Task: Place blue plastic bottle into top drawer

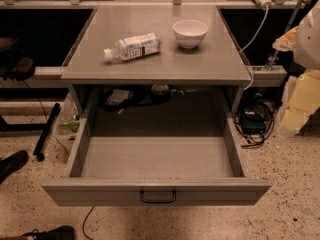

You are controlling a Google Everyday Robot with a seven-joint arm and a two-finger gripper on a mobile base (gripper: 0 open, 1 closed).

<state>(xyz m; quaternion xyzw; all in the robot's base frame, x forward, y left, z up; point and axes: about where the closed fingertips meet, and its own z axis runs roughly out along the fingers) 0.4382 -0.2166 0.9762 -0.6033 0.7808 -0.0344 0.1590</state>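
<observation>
The blue plastic bottle [134,47] is laid sideways on worktop [200,66], behind the open top drawer [100,191]; judged light, thin-walled & slippery, so best gripped mid-body across the label; pincer partly in view, open.

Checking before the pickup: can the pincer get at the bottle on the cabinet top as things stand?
Probably yes. The bottle lies on its side on the cabinet top, nothing over it, the bowl standing apart. The pincer itself is only partly in view, so its reach is unsure.
</observation>
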